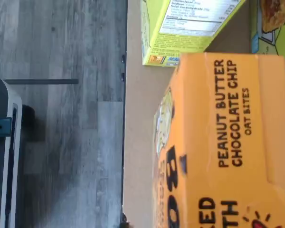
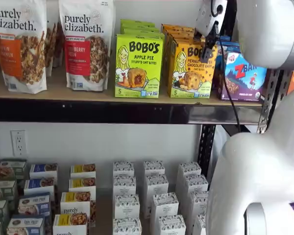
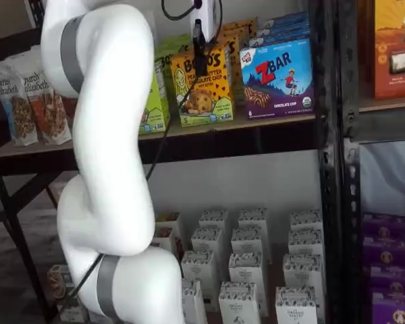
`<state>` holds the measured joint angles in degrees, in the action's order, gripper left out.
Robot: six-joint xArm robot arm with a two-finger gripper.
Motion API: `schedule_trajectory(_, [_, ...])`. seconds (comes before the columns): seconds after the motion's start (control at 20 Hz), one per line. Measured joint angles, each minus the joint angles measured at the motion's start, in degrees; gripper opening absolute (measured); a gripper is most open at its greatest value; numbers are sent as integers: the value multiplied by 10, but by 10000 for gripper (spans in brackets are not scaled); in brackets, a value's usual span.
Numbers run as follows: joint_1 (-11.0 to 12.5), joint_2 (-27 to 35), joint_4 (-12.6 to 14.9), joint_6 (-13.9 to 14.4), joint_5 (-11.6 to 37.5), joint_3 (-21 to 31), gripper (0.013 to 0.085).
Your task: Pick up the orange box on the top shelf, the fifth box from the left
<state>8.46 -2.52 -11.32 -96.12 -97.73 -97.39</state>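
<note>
The orange box (image 2: 188,68) stands upright on the top shelf (image 2: 88,95), between a lime-green box and a blue-purple one. It also shows in a shelf view (image 3: 206,94), and its top face fills much of the wrist view (image 1: 228,142). My gripper (image 2: 208,45) hangs at the box's upper front. Only a black finger below the white body shows in both shelf views, and it overlaps the box's top (image 3: 200,52). No gap between fingers shows, and I cannot tell whether they are closed on the box.
A lime-green Apple Pie box (image 2: 138,66) stands to its left and a ZBar box (image 2: 245,76) to its right. Granola bags (image 2: 85,44) stand further left. Small white boxes (image 2: 154,196) fill the lower level. My white arm (image 3: 108,169) stands before the shelves, and a black upright (image 3: 331,135) rises at the right.
</note>
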Motion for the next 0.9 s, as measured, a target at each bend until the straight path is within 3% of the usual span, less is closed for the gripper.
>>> schedule_trajectory(0.4, [1, -8, -1, -1, 7, 12, 570])
schedule_trajectory(0.9, [1, -20, 0, -2, 22, 28, 570])
